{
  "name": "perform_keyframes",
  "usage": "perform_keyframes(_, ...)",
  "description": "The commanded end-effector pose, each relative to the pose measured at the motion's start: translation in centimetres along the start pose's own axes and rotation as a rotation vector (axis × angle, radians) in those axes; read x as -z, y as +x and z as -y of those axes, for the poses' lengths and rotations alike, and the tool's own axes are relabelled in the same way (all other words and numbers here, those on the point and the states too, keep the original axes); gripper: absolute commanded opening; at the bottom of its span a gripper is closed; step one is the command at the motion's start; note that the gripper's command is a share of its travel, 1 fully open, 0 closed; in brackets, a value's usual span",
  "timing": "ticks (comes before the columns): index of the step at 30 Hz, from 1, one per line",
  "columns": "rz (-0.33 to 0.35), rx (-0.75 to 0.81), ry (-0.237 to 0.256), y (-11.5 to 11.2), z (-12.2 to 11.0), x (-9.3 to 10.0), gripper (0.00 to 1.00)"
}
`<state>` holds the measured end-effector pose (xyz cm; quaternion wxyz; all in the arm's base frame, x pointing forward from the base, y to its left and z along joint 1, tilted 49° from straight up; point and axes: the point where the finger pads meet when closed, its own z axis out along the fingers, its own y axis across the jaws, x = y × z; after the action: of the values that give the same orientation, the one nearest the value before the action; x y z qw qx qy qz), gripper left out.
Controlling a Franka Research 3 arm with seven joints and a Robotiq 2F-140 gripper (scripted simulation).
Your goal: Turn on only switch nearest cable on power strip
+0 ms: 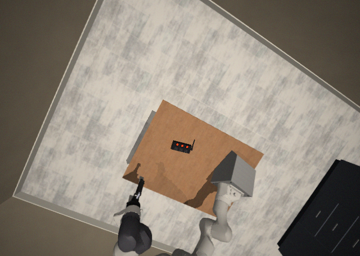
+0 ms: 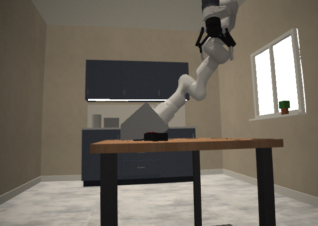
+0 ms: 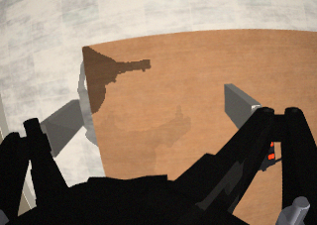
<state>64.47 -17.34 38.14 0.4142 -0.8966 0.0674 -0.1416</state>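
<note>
The black power strip (image 1: 180,148) (image 2: 160,136) lies flat on the wooden table (image 1: 203,137) (image 2: 205,145), switches up. Three switches show as similar bright red spots in the top view; their tilt is too small to tell. The short dark cable (image 1: 193,144) (image 2: 138,139) leaves the end by the rightmost red spot there. In the wrist view, the strip (image 3: 267,163) is partly hidden behind the right finger's linkage. My gripper (image 1: 141,178) (image 2: 216,58) (image 3: 150,105) is open and empty, high above the table near its corner, well away from the strip.
A grey angular block (image 1: 244,174) (image 2: 143,123) stands at the arm's base, at the table's edge. The arm (image 1: 222,209) (image 2: 200,82) rises from it. Dark cabinets (image 1: 322,212) (image 2: 135,80) stand beyond the table.
</note>
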Motion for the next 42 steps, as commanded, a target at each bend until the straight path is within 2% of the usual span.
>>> perform_keyframes(1, 0.000, -0.113, 0.006, -0.1, -0.9, -0.5, 1.00)
perform_keyframes(4, 0.002, -0.289, 0.014, -0.5, -2.4, -1.4, 1.00)
perform_keyframes(7, 0.002, -0.289, 0.014, -0.5, -2.4, -1.4, 1.00)
perform_keyframes(8, 0.003, -0.367, 0.018, -0.6, -3.1, -1.8, 1.00)
perform_keyframes(11, 0.003, -0.367, 0.018, -0.6, -3.1, -1.8, 1.00)
perform_keyframes(12, 0.005, -0.455, 0.022, -0.8, -3.8, -2.2, 1.00)
perform_keyframes(15, 0.005, -0.455, 0.022, -0.8, -3.8, -2.2, 1.00)
perform_keyframes(16, 0.007, -0.553, 0.026, -1.1, -4.6, -2.7, 1.00)
perform_keyframes(20, 0.007, -0.553, 0.026, -1.1, -4.6, -2.7, 1.00)
perform_keyframes(21, 0.010, -0.660, 0.030, -1.3, -5.5, -3.2, 1.00)
perform_keyframes(27, 0.010, -0.660, 0.030, -1.3, -5.5, -3.2, 1.00)
perform_keyframes(28, 0.013, -0.776, 0.034, -1.7, -6.5, -3.8, 1.00)
perform_keyframes(32, 0.013, -0.776, 0.034, -1.7, -6.5, -3.8, 1.00)
perform_keyframes(33, 0.018, -0.901, 0.038, -2.0, -7.5, -4.4, 1.00)
perform_keyframes(38, 0.018, -0.901, 0.038, -2.0, -7.5, -4.4, 1.00)
perform_keyframes(39, 0.023, -1.033, 0.042, -2.5, -8.5, -5.1, 1.00)
perform_keyframes(42, 0.023, -1.033, 0.042, -2.5, -8.5, -5.1, 1.00)
